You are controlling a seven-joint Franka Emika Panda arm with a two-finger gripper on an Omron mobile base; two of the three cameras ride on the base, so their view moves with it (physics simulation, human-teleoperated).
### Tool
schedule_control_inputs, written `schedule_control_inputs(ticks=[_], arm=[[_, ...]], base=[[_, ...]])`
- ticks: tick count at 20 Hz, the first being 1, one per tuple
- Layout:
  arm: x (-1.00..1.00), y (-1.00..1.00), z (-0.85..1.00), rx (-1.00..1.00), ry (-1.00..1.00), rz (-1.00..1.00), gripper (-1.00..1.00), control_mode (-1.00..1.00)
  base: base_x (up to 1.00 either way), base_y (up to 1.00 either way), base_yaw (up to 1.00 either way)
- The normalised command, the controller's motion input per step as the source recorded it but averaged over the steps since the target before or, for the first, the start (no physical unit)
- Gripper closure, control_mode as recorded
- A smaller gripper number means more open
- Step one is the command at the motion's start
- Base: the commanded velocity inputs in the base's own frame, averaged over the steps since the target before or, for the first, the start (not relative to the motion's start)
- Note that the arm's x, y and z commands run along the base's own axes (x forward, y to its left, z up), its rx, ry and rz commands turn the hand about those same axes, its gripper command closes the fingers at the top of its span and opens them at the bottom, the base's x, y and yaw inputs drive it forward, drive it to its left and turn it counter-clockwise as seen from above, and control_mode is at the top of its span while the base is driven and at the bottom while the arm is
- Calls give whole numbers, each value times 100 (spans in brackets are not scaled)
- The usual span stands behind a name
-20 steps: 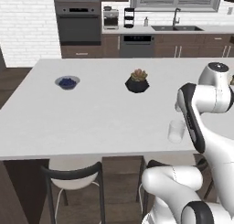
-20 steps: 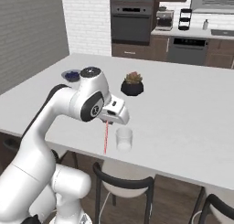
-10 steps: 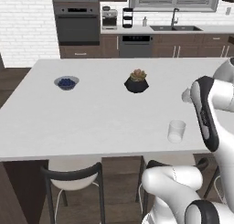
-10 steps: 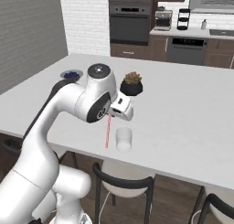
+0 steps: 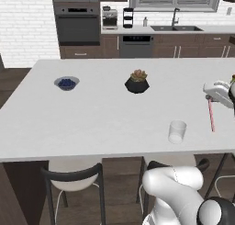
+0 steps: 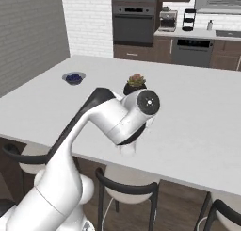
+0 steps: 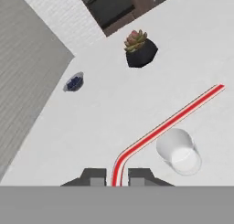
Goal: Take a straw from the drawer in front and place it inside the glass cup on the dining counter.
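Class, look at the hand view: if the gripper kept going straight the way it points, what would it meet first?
The gripper, shut on the straw, points down at the dining counter. Probably the bare white top just beside the glass cup; depth is unclear.

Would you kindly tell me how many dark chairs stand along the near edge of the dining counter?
3: one chair at the near left, one middle, one right, below the dining counter. More may be hidden behind the robot.

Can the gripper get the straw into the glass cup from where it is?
Probably yes. The gripper is shut on the straw, hanging upright over the dining counter beside the glass cup. Nothing stands between them.
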Motion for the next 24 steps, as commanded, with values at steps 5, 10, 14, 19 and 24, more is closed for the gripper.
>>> schedule_control_inputs(ticks=[5, 10, 14, 19, 24], arm=[[36, 8, 0, 27, -12, 8, 100, -100], [43, 0, -12, 6, -9, 1, 100, -100], [36, 0, -33, 0, -6, 0, 100, -100], [13, 0, -33, 0, -14, 0, 100, -100], [22, 9, -16, 0, -19, 0, 100, -100]], base=[[0, 0, 0], [0, 0, 0], [0, 0, 0], [0, 0, 0], [0, 0, 0]])
